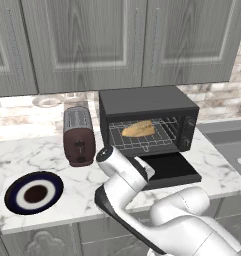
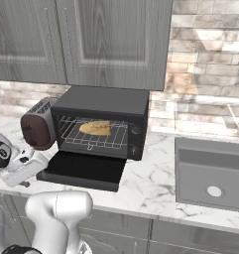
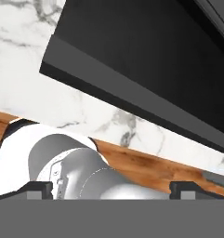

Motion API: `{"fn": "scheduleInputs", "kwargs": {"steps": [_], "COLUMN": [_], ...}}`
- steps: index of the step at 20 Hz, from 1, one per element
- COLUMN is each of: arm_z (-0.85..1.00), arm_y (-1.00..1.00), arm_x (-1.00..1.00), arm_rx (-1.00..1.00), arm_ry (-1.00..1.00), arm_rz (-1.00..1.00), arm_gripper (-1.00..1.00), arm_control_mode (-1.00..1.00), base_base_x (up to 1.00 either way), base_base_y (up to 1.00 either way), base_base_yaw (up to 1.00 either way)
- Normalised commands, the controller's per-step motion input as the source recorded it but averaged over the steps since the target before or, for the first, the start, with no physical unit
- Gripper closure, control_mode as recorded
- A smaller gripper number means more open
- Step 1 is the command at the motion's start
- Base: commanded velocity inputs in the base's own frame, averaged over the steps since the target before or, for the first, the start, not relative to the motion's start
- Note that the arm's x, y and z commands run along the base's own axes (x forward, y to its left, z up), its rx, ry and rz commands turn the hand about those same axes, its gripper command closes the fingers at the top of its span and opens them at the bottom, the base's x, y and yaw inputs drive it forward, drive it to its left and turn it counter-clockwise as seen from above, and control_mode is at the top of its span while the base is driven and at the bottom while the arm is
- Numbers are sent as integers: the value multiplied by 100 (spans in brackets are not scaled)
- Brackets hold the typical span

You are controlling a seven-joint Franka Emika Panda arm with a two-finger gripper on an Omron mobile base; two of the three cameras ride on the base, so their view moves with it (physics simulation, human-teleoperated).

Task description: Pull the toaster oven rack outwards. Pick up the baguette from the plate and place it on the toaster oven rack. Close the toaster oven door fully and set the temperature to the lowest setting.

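The baguette (image 1: 138,129) lies on the pulled-out toaster oven rack (image 1: 142,136); closing is in hand. The gripper (image 3: 111,188), released and empty, seemingly sits low beside the dropped toaster oven door (image 1: 168,167), and must get under its front edge to lift it

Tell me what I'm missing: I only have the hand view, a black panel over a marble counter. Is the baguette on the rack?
Observer: Yes, the baguette lies on the rack inside the oven.
Operator: And the black panel?
Observer: That is the door, lying flat, fully open.
Operator: Where is the gripper relative to it?
Observer: In the right base view the gripper sits low by the door's left edge, jaws open, holding nothing.
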Motion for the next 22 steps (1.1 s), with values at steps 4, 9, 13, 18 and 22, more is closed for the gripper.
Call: {"fn": "scheduleInputs", "kwargs": {"steps": [4, 9, 13, 18, 22], "arm_z": [-14, -28, -39, -47, -31], "arm_y": [13, 0, 0, 0, 0], "arm_x": [35, 37, 29, 9, 15], "arm_rx": [-6, -5, -5, -6, -5], "arm_ry": [-2, -1, 0, 0, 0], "arm_rz": [15, 12, 9, 8, 8], "arm_gripper": [-100, -100, -100, -100, -100], "arm_control_mode": [-100, -100, -100, -100, -100], "base_base_x": [0, 0, 0, 0, 0], "base_base_y": [0, 0, 0, 0, 0], "base_base_yaw": [0, 0, 0, 0, 0]}}
